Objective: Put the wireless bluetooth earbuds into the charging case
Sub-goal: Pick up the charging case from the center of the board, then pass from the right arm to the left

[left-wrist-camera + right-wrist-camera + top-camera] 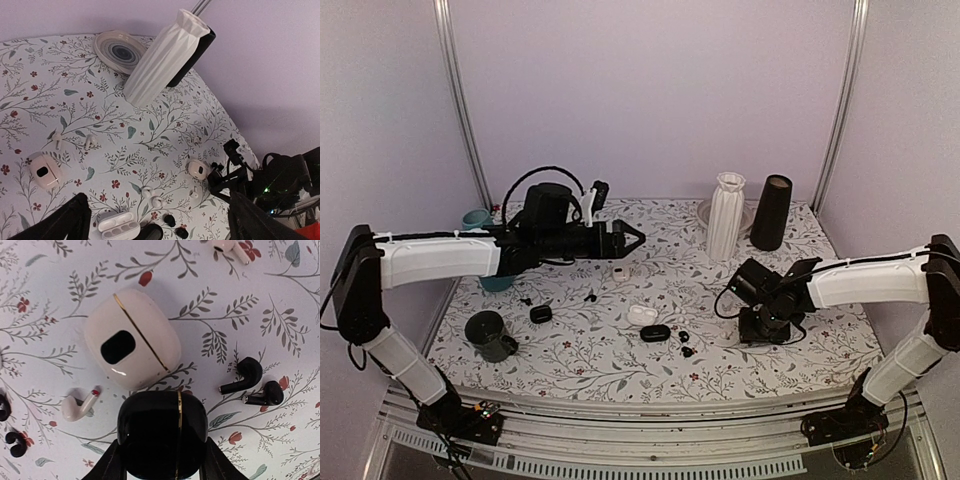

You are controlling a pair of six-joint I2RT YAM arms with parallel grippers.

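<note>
Right jaws stood half-open astride the black case; actual grip could not be told. Risk: its smooth, rounded shell could squirt free and knock the white case just beyond. Two glossy black earbuds, short-stemmed, lay on the counter just beside. Left jaws hung wide, empty.
</note>
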